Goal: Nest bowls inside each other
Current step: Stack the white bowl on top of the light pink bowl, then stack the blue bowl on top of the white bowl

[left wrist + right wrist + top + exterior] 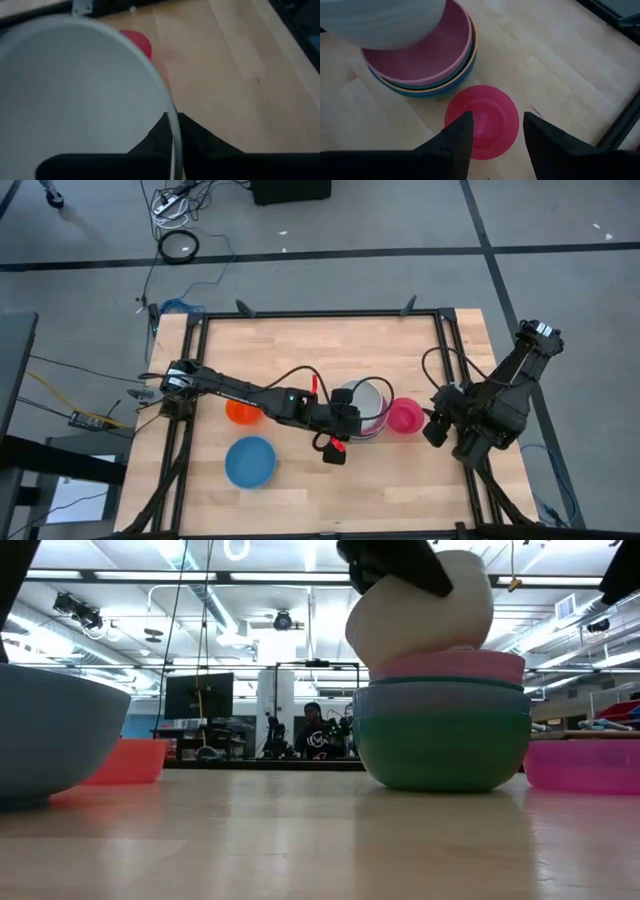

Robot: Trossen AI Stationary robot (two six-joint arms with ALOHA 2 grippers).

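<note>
A white bowl [420,610] sits tilted on top of a stack [445,730] of a pink bowl, a grey-blue bowl and a teal bowl at the table's middle. My left gripper [175,131] is shut on the white bowl's rim. A small magenta bowl [481,122] stands on its base just right of the stack. My right gripper [495,145] hovers open above it, touching nothing. A blue bowl [250,462] and an orange bowl [240,412] stand on the table left of the stack. My left gripper pinches the white bowl's rim [173,120] on the side toward the table's left, one finger [152,137] inside the bowl and one outside. The fingers slant down from the table's left. The bowl is tilted, its bottom [440,645] dipping into the pink bowl.
Black rails [445,350] frame the wooden table top. Bare wood lies along the far side and at the near right. Beyond the table, in the low view, a person [315,735] sits among desks and monitors.
</note>
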